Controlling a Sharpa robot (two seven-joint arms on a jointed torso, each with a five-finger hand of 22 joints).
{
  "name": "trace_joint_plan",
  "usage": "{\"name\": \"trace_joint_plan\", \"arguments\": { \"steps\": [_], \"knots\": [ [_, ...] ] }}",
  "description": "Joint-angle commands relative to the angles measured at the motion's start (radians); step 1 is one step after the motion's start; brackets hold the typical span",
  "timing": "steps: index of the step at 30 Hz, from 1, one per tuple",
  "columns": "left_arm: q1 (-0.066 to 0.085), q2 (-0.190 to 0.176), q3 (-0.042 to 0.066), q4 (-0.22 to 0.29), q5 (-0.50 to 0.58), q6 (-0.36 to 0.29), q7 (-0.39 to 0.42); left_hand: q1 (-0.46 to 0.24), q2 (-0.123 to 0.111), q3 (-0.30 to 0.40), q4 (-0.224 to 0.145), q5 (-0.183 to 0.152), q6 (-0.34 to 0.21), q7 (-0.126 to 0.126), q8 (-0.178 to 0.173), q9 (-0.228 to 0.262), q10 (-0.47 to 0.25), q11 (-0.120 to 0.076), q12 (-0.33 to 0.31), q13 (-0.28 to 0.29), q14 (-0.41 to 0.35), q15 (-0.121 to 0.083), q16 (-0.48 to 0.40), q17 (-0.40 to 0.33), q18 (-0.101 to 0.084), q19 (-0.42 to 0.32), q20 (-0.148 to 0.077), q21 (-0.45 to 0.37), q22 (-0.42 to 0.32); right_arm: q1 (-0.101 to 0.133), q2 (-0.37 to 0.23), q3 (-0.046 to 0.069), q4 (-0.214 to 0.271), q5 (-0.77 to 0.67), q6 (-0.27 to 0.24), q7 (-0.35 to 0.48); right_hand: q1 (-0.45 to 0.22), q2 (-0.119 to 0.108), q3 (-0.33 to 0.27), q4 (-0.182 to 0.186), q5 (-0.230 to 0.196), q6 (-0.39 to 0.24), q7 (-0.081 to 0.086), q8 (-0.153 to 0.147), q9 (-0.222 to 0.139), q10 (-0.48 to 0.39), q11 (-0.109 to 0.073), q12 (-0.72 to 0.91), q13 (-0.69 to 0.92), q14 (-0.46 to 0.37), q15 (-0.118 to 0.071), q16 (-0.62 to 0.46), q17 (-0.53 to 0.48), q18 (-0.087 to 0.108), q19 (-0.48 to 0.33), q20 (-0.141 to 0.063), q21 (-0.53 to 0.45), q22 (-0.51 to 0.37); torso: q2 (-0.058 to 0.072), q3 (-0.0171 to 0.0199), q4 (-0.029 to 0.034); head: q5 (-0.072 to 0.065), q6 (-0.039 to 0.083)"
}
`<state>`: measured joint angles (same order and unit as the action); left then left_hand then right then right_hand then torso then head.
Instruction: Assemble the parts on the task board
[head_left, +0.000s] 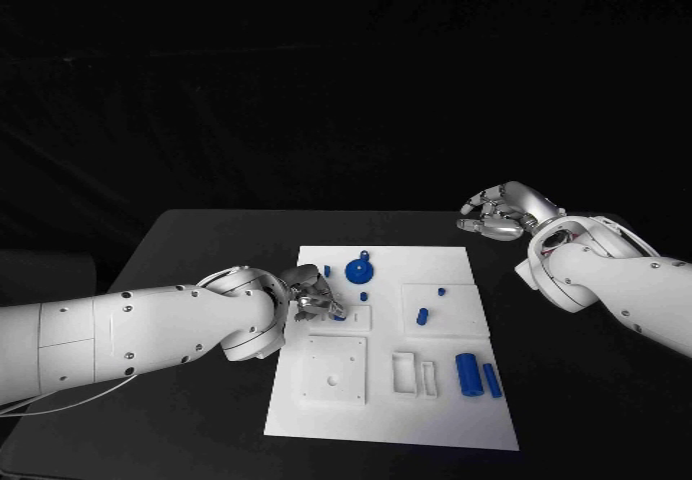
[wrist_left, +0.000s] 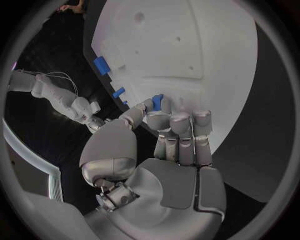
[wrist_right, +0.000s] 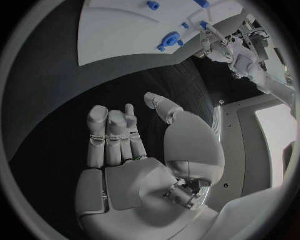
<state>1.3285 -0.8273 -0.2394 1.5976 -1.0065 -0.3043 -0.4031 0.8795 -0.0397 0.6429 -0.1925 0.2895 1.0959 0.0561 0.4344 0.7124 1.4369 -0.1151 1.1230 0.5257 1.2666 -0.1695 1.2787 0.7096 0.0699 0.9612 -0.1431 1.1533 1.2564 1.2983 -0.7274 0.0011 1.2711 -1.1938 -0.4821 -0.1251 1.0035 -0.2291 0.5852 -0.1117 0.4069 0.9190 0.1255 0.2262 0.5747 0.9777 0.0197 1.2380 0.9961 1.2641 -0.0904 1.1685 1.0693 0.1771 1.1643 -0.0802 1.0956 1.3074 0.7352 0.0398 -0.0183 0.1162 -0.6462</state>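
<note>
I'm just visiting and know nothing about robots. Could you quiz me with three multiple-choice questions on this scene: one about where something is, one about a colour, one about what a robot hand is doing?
1. Where is the right robot hand?
A. Over the black table, beyond the board's far right corner
B. Resting on the board's near edge
C. Under the table

2. What colour are the small parts, such as the round part?
A. Red
B. Blue
C. Yellow

3. What is the left robot hand doing?
A. Hanging spread open, clear of everything
B. Holding a small part at its fingertips over the task board
C. Gripping the other arm

Answers: 1 A, the head view shows it off the white plate. 2 B, every loose piece is blue. 3 B, the left wrist view shows a blue piece at its fingertips.
</note>
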Motion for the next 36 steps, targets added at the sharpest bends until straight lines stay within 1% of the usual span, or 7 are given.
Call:
{"name": "trace_joint_plan", "arguments": {
  "steps": [1, 9, 14, 19, 31, 33, 36],
  "knots": [
    [-0.002, 0.005, -0.002, 0.000, -0.001, 0.036, -0.006, 0.005, 0.014, 0.003, -0.007, 0.004, 0.181, -0.095, 0.005, 0.126, -0.037, -0.031, 0.004, -0.002, 0.001, -0.005, 0.004, -0.001, 0.015, -0.007, -0.121, 0.007, -0.002, 0.001, 0.001, 0.000, 0.000, -0.002, 0.013, 0.005, 0.005, 0.003, -0.005, 0.001, 0.010, 0.003, 0.010, -0.003, -0.002, -0.002, 0.004, 0.004, -0.002, -0.004, 0.005, -0.002, -0.001, 0.085, 0.001, -0.002, -0.005, 0.009, 0.000, 0.0000, -0.0002, 0.000, -0.001],
    [-0.002, 0.011, -0.002, -0.008, -0.006, 0.055, -0.013, -0.001, 0.021, 0.009, -0.020, 0.025, 0.183, -0.096, 0.005, 0.129, -0.037, -0.031, 0.009, -0.005, 0.001, -0.003, 0.009, -0.003, 0.016, -0.008, -0.121, 0.012, -0.004, 0.001, 0.001, 0.000, -0.001, -0.002, 0.015, 0.004, 0.005, 0.003, -0.006, 0.001, 0.023, 0.003, 0.010, -0.003, -0.003, -0.002, 0.004, 0.005, -0.003, -0.004, 0.005, -0.002, -0.002, 0.085, 0.001, -0.001, -0.006, 0.009, 0.000, 0.0006, 0.0003, 0.000, -0.002],
    [-0.002, 0.015, -0.002, -0.014, -0.012, 0.067, -0.017, -0.002, 0.023, 0.010, -0.023, 0.030, 0.183, -0.096, 0.005, 0.130, -0.037, -0.031, 0.010, -0.006, 0.001, -0.003, 0.010, -0.004, 0.016, -0.009, -0.121, 0.013, -0.005, 0.001, 0.002, 0.000, -0.001, -0.002, 0.016, 0.004, 0.005, 0.003, -0.006, 0.000, 0.035, 0.003, 0.011, -0.003, -0.004, -0.003, 0.004, 0.005, -0.004, -0.004, 0.005, -0.002, -0.002, 0.085, 0.001, -0.001, -0.006, 0.010, 0.000, 0.0004, 0.0004, 0.000, -0.002],
    [-0.002, 0.015, -0.001, -0.015, -0.013, 0.075, -0.019, -0.005, 0.026, 0.016, -0.035, 0.054, 0.184, -0.096, 0.005, 0.133, -0.038, -0.032, 0.014, -0.009, 0.001, -0.001, 0.013, -0.006, 0.016, -0.010, -0.119, 0.018, -0.008, 0.001, 0.002, 0.000, -0.003, -0.002, 0.016, 0.004, 0.006, 0.003, -0.006, -0.001, 0.044, 0.003, 0.011, -0.003, -0.004, -0.003, 0.004, 0.006, -0.004, -0.004, 0.005, -0.002, -0.002, 0.085, 0.001, -0.001, -0.007, 0.010, 0.000, 0.0006, -0.0002, 0.001, -0.002],
    [-0.001, 0.021, -0.001, -0.022, -0.016, 0.082, -0.023, -0.006, 0.027, 0.017, -0.036, 0.056, 0.184, -0.096, 0.005, 0.134, -0.038, -0.032, 0.015, -0.010, 0.001, -0.001, 0.014, -0.007, 0.017, -0.010, -0.119, 0.018, -0.009, 0.001, 0.005, 0.000, -0.004, -0.002, 0.016, 0.005, 0.006, 0.004, -0.007, -0.002, 0.050, 0.004, 0.011, -0.003, -0.005, -0.003, 0.004, 0.006, -0.005, -0.004, 0.005, -0.002, -0.002, 0.085, 0.001, -0.001, -0.007, 0.011, 0.000, -0.0002, 0.0009, -0.001, -0.002],
    [0.000, 0.023, 0.000, -0.026, -0.018, 0.098, -0.027, -0.006, 0.027, 0.017, -0.037, 0.056, 0.184, -0.096, 0.005, 0.134, -0.038, -0.032, 0.015, -0.010, 0.001, -0.001, 0.014, -0.007, 0.017, -0.010, -0.119, 0.019, -0.009, 0.001, 0.005, 0.000, -0.004, -0.002, 0.016, 0.005, 0.006, 0.004, -0.007, -0.002, 0.052, 0.004, 0.011, -0.003, -0.005, -0.003, 0.004, 0.006, -0.005, -0.005, 0.005, -0.002, -0.002, 0.085, 0.001, -0.001, -0.007, 0.011, 0.000, -0.0004, 0.0010, -0.001, -0.001],
    [0.001, 0.029, 0.001, -0.032, -0.019, 0.156, -0.048, -0.006, 0.028, 0.018, -0.039, 0.055, 0.183, -0.096, 0.005, 0.134, -0.038, -0.032, 0.015, -0.010, 0.001, -0.001, 0.014, -0.007, 0.017, -0.010, -0.119, 0.019, -0.009, 0.001, 0.006, 0.000, -0.004, -0.002, 0.017, 0.005, 0.006, 0.005, -0.007, -0.003, 0.056, 0.004, 0.011, -0.003, -0.005, -0.003, 0.004, 0.007, -0.006, -0.005, 0.005, -0.002, -0.002, 0.085, 0.001, -0.001, -0.007, 0.011, 0.001, -0.0005, 0.0009, -0.001, -0.002]
  ]
}}
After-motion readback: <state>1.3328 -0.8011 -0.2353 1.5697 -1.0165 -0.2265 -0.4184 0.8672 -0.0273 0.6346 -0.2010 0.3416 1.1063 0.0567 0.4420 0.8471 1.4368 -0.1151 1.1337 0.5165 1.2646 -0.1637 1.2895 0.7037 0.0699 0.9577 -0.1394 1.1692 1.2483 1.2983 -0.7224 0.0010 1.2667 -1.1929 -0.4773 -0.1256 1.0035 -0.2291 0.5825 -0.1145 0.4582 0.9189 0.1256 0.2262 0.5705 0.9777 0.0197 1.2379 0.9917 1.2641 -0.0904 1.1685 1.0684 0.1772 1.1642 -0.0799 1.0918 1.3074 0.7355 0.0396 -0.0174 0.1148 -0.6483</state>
